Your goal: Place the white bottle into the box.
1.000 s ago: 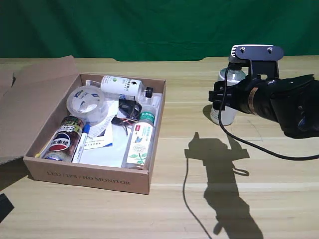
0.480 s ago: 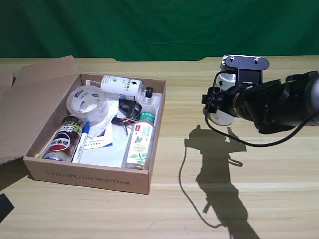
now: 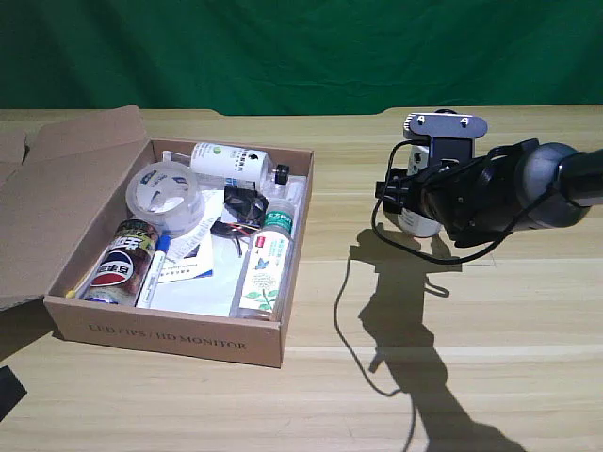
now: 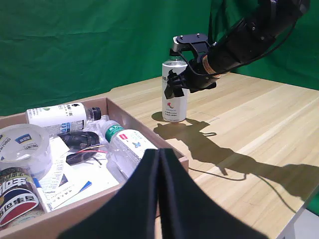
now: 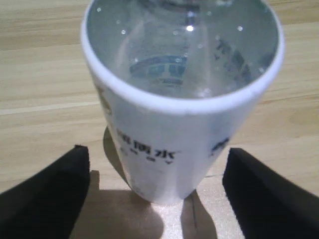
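Note:
The white bottle (image 3: pixel 415 223) stands upright on the wooden table, to the exterior view's right of the box (image 3: pixel 170 334). My right gripper (image 3: pixel 399 194) is open and straddles it at mid-height. In the right wrist view the bottle (image 5: pixel 169 134) fills the middle, and the black fingers (image 5: pixel 45 191) sit on either side with a gap to its wall. In the left wrist view the bottle (image 4: pixel 174 102) rests on the table just past the box's far corner (image 4: pixel 134 115), with the gripper (image 4: pixel 179 85) around it. The bottle's cap does not show clearly.
The brown box holds a tape roll (image 3: pixel 165 196), a Pepsi can (image 3: pixel 121 264), a green-capped clear bottle (image 3: pixel 266 268), a white bottle with a green logo (image 3: pixel 231 162), a marker and papers. Its flap (image 3: pixel 57 198) lies open at the exterior view's left. A cable (image 3: pixel 353 311) hangs from the arm. The parked left gripper (image 4: pixel 159 199) fills the left wrist view's foreground.
The right arm has swung and slid towards the exterior view's left, bringing the wrist closer over the bottle. The bottle has stayed standing in the same spot on the table.

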### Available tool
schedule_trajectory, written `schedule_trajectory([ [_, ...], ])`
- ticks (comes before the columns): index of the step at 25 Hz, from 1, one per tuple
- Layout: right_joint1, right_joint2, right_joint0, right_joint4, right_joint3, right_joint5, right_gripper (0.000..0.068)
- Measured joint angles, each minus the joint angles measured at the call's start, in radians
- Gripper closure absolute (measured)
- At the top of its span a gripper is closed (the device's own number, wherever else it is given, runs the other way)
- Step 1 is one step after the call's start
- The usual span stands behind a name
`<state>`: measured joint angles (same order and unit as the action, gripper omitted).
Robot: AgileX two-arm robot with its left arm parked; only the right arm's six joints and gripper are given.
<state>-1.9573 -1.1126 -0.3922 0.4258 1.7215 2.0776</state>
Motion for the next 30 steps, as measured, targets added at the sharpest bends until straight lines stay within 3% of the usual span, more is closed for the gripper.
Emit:
schedule_trajectory([
  [14, -0.118, -0.089, 0.0, 0.158, -0.004, 0.001, 0.0051],
  [19, -0.134, -0.112, 0.031, 0.152, -0.005, 0.002, 0.0072],
  [26, -0.134, -0.112, 0.098, 0.14, -0.004, 0.002, 0.0155],
  [30, -0.134, -0.113, 0.098, 0.133, -0.002, -0.031, 0.0156],
])
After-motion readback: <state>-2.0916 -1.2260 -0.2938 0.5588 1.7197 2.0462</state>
